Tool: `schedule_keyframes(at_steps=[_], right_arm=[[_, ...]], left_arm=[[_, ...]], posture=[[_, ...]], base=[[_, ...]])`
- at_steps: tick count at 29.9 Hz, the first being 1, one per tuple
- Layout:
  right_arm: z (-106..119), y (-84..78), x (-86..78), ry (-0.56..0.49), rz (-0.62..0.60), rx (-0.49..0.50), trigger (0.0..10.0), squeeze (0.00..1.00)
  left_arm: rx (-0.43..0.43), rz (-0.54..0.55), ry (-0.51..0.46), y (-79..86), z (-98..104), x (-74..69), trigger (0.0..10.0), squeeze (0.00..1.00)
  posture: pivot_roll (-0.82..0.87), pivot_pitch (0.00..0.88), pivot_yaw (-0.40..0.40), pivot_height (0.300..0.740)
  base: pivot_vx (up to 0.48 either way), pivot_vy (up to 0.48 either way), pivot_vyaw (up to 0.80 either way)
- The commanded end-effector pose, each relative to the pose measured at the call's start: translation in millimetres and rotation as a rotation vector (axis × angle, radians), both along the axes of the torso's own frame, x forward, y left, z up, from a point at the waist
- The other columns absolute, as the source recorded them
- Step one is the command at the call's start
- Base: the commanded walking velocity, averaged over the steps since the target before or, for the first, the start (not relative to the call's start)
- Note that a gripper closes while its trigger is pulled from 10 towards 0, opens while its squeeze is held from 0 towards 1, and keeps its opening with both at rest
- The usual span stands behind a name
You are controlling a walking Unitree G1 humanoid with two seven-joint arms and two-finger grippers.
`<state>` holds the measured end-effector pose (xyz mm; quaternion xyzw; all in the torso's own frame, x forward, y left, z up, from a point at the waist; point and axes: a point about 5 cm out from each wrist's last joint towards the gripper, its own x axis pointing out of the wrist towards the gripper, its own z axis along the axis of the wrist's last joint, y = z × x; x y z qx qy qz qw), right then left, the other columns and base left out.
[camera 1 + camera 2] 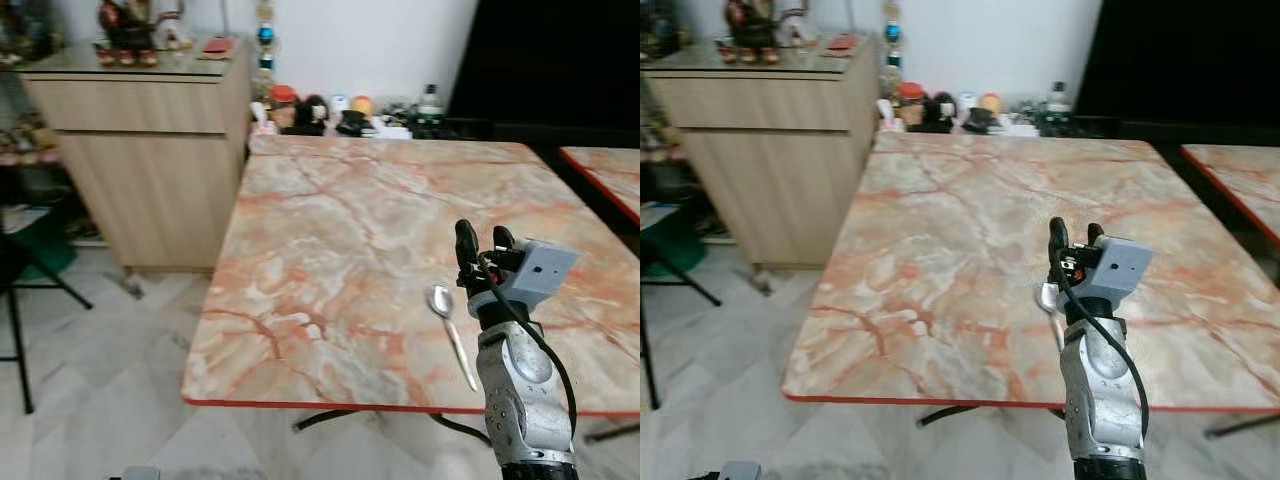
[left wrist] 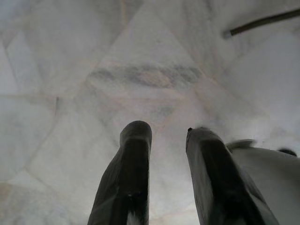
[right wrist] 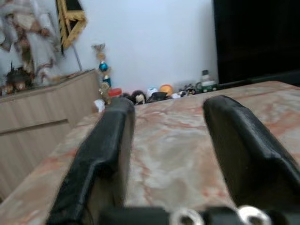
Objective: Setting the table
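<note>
Near the table's [image 1: 330, 250] near-right edge, just beside the spoon [image 1: 452, 335], right gripper [image 1: 484, 242] spread empty, risks nudging it off.

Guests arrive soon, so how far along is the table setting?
Barely started. Done: one spoon lies on the marble table near its front edge. In hand: nothing; the right claw hovers open and empty beside it. The left claw hangs open over the floor. Everything else is left.
</note>
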<state>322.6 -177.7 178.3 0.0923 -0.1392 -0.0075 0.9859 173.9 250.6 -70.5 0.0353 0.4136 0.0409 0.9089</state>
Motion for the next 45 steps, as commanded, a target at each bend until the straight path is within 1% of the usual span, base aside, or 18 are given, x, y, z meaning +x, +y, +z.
schedule_keyframes(at_steps=[1,4,7,10,13,14,15,21,22,23,26,29,30,35,39,40,42,45], right_arm=[[5,6.0,0.2,-0.026,0.021,0.002,10.0,0.0],[2,6.4,-0.1,-0.01,0.025,-0.001,10.0,0.0],[-3,3.8,-3.2,0.006,0.004,0.035,10.0,0.0],[-11,-1.4,-11.1,0.036,-0.064,0.048,10.0,0.0],[-25,-11.3,-26.1,0.101,-0.189,0.063,10.0,0.0],[-25,-11.3,-26.1,0.101,-0.189,0.063,10.0,0.0],[-31,-14.6,-33.7,0.131,-0.225,0.044,10.0,0.0],[-47,-16.9,-51.7,0.244,-0.262,0.023,10.0,0.0],[-53,-18.5,-60.7,0.328,-0.282,0.012,10.0,0.0],[-55,-19.0,-64.2,0.362,-0.289,0.009,10.0,0.0],[-54,-16.4,-75.5,0.406,-0.259,0.026,10.0,0.0],[-52,-16.5,-85.1,0.463,-0.222,-0.031,10.0,0.0],[-54,-19.7,-88.0,0.501,-0.231,-0.068,10.0,0.0],[-58,-32.7,-96.1,0.556,-0.267,-0.051,10.0,0.0],[-60,-31.0,-96.7,0.571,-0.235,-0.031,10.0,0.0],[-66,-27.0,-97.2,0.607,-0.174,-0.032,10.0,0.0],[-77,-27.7,-99.3,0.67,-0.137,-0.038,10.0,0.0],[-77,-30.8,-95.9,0.672,-0.118,-0.032,10.0,0.0]], left_arm=[[0.007,-0.01,0.007,1.0,0,-0.6,10.0,0.0],[0.009,-0.018,0.009,0.4,0,-0.1,10.0,0.0],[0.001,-0.03,0.019,-1.5,-1,-0.3,10.0,0.0],[-0.001,-0.036,0.017,-3.2,-2,-0.8,10.0,0.0],[-0.004,-0.038,0.023,-5.3,-3,-3.1,10.0,0.0],[-0.004,-0.038,0.023,-5.3,-3,-3.1,10.0,0.0],[-0.006,-0.038,0.024,-5.8,-4,-4.1,10.0,0.0],[-0.005,-0.044,0.031,-6.6,-5,-5.6,10.0,0.0],[-0.003,-0.044,0.031,-6.0,-5,-5.7,10.0,0.0],[-0.003,-0.044,0.032,-5.8,-4,-5.7,10.0,0.0],[0.001,-0.044,0.034,-4.4,-4,-6.4,10.0,0.0],[0.005,-0.046,0.041,-3.9,-5,-8.2,10.0,0.0],[0.004,-0.047,0.042,-4.6,-5,-8.6,10.0,0.0],[-0.006,-0.057,0.047,-8.8,-7,-8.9,10.0,0.0],[-0.007,-0.058,0.047,-9.3,-7,-8.4,10.0,0.0],[-0.008,-0.06,0.048,-9.9,-7,-8.3,10.0,0.0],[-0.008,-0.064,0.051,-10.9,-7,-8.1,10.0,0.0],[-0.009,-0.061,0.052,-11.2,-7,-8.4,10.0,0.0]], posture=[[0.06,0.001,-0.004,0.74],[0.06,0.002,-0.004,0.74],[0.07,0.005,-0.005,0.74],[0.07,0.017,-0.007,0.74],[0.07,0.028,-0.011,0.74],[0.07,0.028,-0.011,0.74],[0.06,0.037,-0.012,0.74],[0.06,0.058,-0.016,0.74],[0.06,0.066,-0.02,0.74],[0.06,0.066,-0.02,0.74],[0.04,0.076,-0.022,0.74],[0.03,0.083,-0.022,0.74],[0.03,0.084,-0.022,0.74],[0.02,0.084,-0.028,0.74],[0.02,0.082,-0.031,0.74],[0.02,0.08,-0.032,0.74],[0.03,0.079,-0.032,0.74],[0.03,0.078,-0.034,0.74]], base=[[0.48,0.0,0.8],[0.48,0.0,0.17],[0.325,0.0,0.0],[0.0,0.0,0.0],[0.0,0.0,0.0],[0.0,0.0,0.0],[0.0,0.0,0.0],[0.0,0.0,0.0],[0.0,0.0,0.0],[0.0,0.0,0.0],[0.0,0.0,0.0],[0.0,0.0,0.0],[0.0,0.0,0.0],[0.0,0.0,0.0],[0.0,0.0,0.0],[0.0,0.0,0.0],[0.0,0.0,0.0],[0.0,0.0,0.0]])
